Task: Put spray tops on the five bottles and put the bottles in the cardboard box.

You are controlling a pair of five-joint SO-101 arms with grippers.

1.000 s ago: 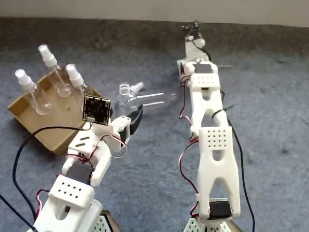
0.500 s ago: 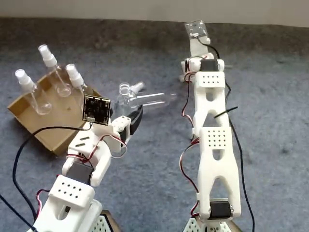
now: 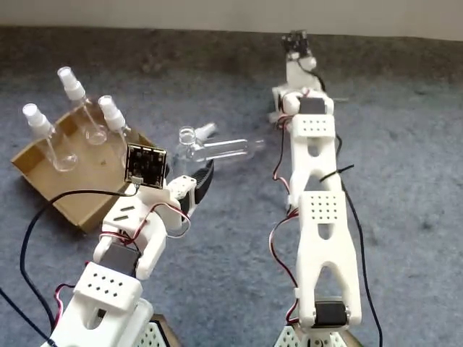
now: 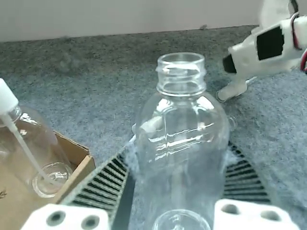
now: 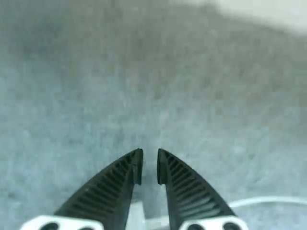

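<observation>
My left gripper (image 4: 177, 158) (image 3: 194, 165) is shut on a clear open-necked bottle (image 4: 180, 139) (image 3: 187, 143), held upright just right of the cardboard box (image 3: 79, 195). Three bottles with white spray tops (image 3: 76, 105) stand in the box. A further clear bottle (image 3: 233, 150) lies on the carpet behind the held one, with a white spray top (image 3: 207, 131) by its base end. My right gripper (image 5: 149, 165) (image 3: 281, 108) (image 4: 235, 67) is low over the carpet at the far middle, shut on a white spray top (image 5: 136, 213) whose thin tube (image 5: 268, 201) sticks out sideways.
Grey carpet (image 3: 405, 181) covers the table and lies bare on the right. A pale wall (image 3: 217, 14) runs along the far edge. The right arm (image 3: 318, 210) stretches up the middle. Cables (image 3: 29, 238) hang beside the left arm.
The right arm's wrist tipped up and came back down, ending slightly farther to the right. The left arm and its bottle have kept still.
</observation>
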